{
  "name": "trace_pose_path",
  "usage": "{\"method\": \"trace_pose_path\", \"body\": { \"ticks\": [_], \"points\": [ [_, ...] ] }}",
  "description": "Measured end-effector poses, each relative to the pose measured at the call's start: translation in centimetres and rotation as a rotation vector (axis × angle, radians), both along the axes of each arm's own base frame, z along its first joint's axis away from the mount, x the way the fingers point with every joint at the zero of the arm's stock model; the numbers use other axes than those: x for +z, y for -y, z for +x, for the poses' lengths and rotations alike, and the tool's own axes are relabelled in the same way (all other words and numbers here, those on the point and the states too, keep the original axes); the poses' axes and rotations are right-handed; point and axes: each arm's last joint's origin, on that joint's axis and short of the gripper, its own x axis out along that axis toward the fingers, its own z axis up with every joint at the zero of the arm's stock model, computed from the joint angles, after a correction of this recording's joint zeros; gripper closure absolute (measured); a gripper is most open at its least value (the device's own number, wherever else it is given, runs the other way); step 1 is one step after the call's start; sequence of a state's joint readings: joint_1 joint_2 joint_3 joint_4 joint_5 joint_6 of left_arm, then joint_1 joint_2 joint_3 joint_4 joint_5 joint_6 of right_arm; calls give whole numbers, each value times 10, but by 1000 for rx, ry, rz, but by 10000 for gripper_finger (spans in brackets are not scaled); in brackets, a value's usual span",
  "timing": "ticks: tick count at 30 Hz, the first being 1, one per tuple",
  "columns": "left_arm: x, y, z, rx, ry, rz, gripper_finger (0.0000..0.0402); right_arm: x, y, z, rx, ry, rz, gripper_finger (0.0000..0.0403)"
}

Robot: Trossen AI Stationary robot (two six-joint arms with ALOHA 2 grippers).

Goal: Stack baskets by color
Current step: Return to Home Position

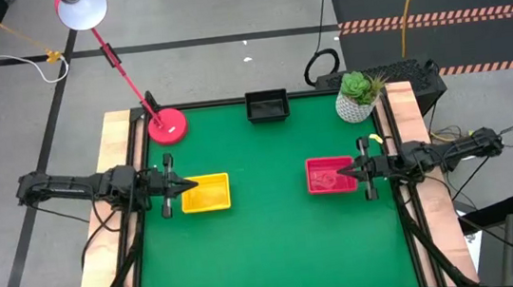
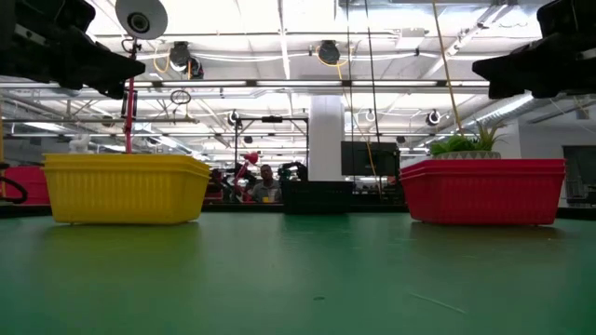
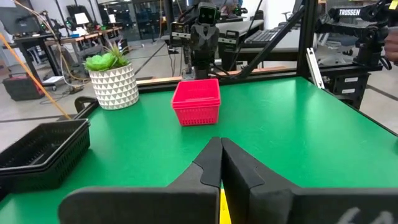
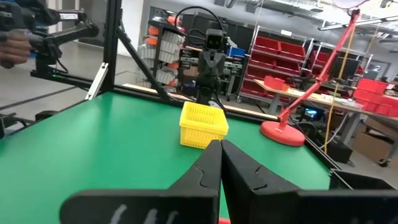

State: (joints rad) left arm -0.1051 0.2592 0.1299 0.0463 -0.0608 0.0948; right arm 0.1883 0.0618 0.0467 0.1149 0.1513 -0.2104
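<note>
A yellow basket (image 1: 206, 194) stands on the green table at the left and a red basket (image 1: 329, 176) at the right, each on its base. A black basket (image 1: 267, 106) sits at the far edge; its nested rims (image 3: 43, 149) show in the left wrist view. My left gripper (image 1: 190, 183) is shut, pointing level over the yellow basket's left rim and above it (image 2: 140, 65). My right gripper (image 1: 340, 169) is shut too, level over the red basket's right rim and clear of it (image 2: 477, 67). Each wrist view shows the opposite basket: red (image 3: 196, 101), yellow (image 4: 203, 126).
A red desk lamp's base (image 1: 167, 126) stands at the far left corner and a white plant pot (image 1: 355, 102) at the far right. Open green mat lies between the baskets and toward the near edge. A person (image 2: 267, 182) shows in the room beyond.
</note>
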Motion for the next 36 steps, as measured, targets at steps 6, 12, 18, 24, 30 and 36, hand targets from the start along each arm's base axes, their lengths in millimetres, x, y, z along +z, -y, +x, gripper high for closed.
{"method": "trace_pose_path", "body": {
  "ticks": [6,12,18,24,30,36],
  "points": [
    [0,0,0,0,0,1,387,-1,4,-3,-37,5,-14,403],
    [0,0,0,0,-2,8,398,0,9,-3,-55,14,-39,403],
    [-1,0,0,0,-7,5,387,-5,12,-3,-62,-41,-48,403],
    [-1,0,0,0,-7,5,397,-7,14,-3,-87,-57,-46,403],
    [-1,0,0,0,-7,5,384,-8,15,-3,-98,-71,-62,403],
    [0,-1,-2,14,-2,28,397,-9,15,-2,-95,-77,-34,403]
  ]
}}
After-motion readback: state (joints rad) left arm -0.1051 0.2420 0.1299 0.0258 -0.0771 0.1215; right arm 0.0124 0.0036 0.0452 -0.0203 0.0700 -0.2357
